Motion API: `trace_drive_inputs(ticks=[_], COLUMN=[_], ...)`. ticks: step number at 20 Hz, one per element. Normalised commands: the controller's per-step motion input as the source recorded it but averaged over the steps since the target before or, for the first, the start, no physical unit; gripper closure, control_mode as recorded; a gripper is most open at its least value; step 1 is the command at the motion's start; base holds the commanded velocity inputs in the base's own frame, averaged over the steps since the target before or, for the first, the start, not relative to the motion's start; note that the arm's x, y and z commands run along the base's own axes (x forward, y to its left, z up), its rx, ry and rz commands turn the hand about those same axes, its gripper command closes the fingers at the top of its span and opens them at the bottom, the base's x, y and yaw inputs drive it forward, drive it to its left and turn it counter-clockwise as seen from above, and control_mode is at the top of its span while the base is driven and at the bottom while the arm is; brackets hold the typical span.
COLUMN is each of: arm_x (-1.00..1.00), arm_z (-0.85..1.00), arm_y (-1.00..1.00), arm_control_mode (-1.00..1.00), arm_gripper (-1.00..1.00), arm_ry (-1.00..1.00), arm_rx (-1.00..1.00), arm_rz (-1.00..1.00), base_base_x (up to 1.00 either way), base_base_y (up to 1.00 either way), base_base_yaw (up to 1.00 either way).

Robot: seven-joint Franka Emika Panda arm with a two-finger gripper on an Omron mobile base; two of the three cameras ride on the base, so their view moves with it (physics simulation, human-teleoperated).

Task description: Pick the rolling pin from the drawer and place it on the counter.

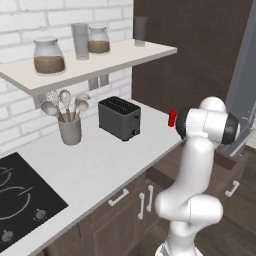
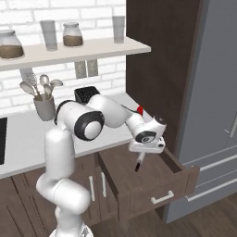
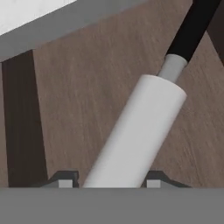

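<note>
Rolling pin (image 3: 140, 131) clenched between the fingers (image 3: 154, 180), hanging steeply over the open drawer (image 2: 152, 185); judged lifted clear of its walls for transfer to the tabletop (image 1: 95, 160).

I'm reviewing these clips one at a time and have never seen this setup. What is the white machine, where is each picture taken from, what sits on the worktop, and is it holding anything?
This is a rendered kitchen. The white machine is a jointed robot arm on a drivable base. Two pictures come from cameras on that base, behind the arm to its left and right; the third looks along its gripper.

On the counter stand a dark toaster, a grey cup of spoons and a whisk, and a small red bottle. A shelf above carries jars and glasses, and a black cooktop is set into the counter.

In the right base view the arm reaches over the open drawer. The rolling pin lies between the two fingertips in the hand view and hangs beneath the gripper above the drawer floor, so it appears gripped and lifted.
</note>
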Motion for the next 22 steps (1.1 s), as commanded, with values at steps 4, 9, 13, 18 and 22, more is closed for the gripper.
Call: trace_drive_inputs(ticks=[4,9,13,18,22], arm_x=[0.0,0.0,0.07,0.35,0.79], arm_z=[1.0,0.9,0.48,0.13,0.0], arm_y=[0.65,0.78,0.84,0.3,-0.01], arm_control_mode=[-1.0,-1.0,-1.0,-1.0,-1.0], arm_gripper=[1.0,1.0,1.0,1.0,1.0], arm_ry=[-0.07,-0.02,0.01,0.08,0.11], arm_rx=[-0.06,-0.1,-0.16,-0.06,0.0], arm_rz=[0.0,0.09,0.27,0.11,0.0], base_base_x=[0.0,0.0,0.0,0.0,0.0], base_base_y=[0.0,0.0,0.0,0.0,0.0], base_base_yaw=[0.0,0.0,0.0,0.0,0.0])
